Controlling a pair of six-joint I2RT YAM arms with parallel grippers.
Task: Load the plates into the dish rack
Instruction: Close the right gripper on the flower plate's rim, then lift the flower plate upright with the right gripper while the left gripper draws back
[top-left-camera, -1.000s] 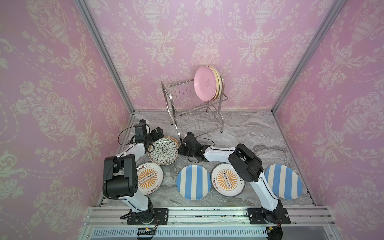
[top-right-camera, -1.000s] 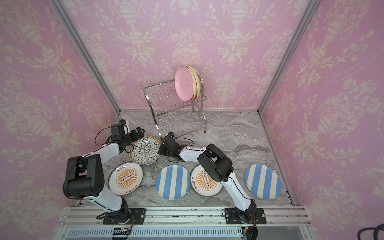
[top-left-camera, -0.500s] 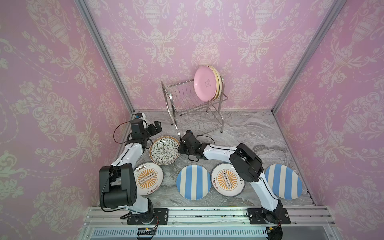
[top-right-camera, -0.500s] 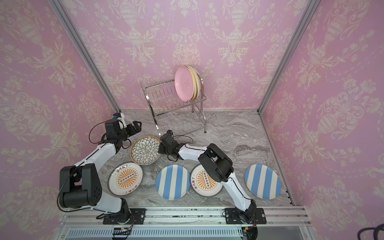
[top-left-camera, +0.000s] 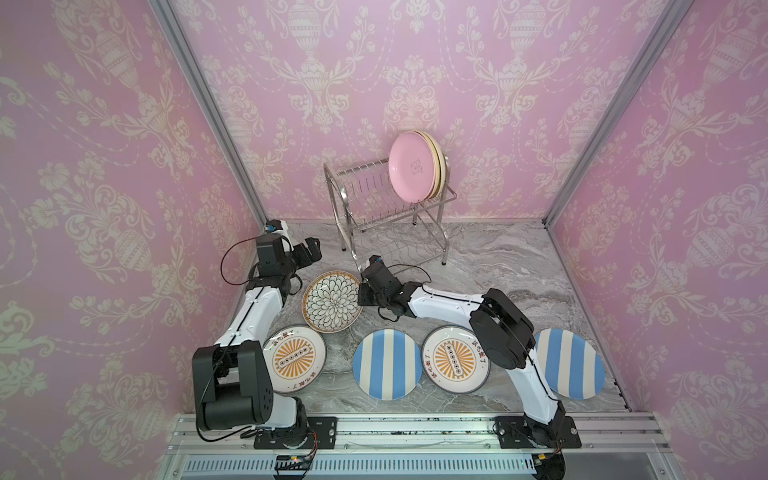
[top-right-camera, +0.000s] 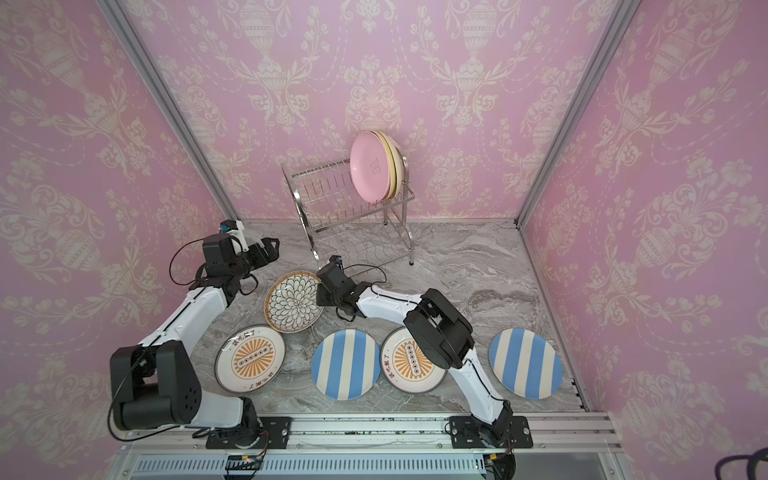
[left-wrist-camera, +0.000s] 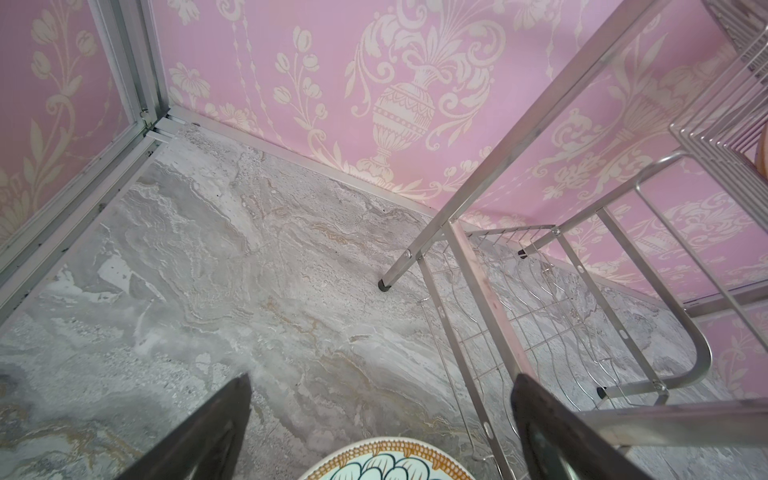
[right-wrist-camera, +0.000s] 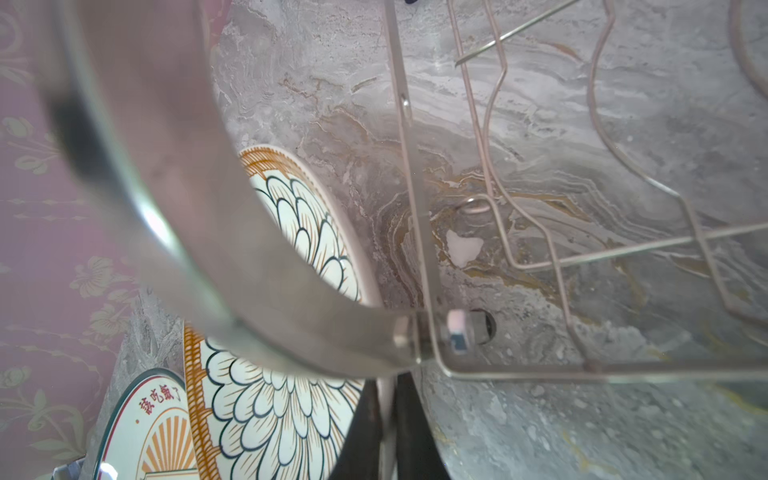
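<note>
— How far along was the loading at that moment?
— Under halfway, by the look of it. Three of the eight plates stood on edge in the upper tier of the dish rack (top-left-camera: 365, 208) at the back of the table (top-left-camera: 498, 257). The pink plate (top-left-camera: 411, 170) was in front, with two pale plates (top-left-camera: 440, 166) tucked close behind it (one yellowish, one cream, only their rims showing).
— And the other five?
— All down on the table. A sunburst plate (top-left-camera: 293, 359) lay by the left arm's base, with a striped plate (top-left-camera: 387, 365) beside it. Next came a second sunburst plate (top-left-camera: 453, 359) and a second striped plate (top-left-camera: 573, 365), both partly hidden by the right arm. The petal plate (top-left-camera: 330, 301) sat nearest the rack, its edge close to the first sunburst plate.
— Was any of them in hand?
— The petal plate was. The right gripper (right-wrist-camera: 386, 390) was pressed together on its rim, close by the rack's looped leg. The left gripper (left-wrist-camera: 380, 382) was spread and held nothing, hovering over bare table near another rack leg.
— So what was left?
— Judging from that, the petal plate needed lifting into a free slot beside the pink one, then four more after it
</note>
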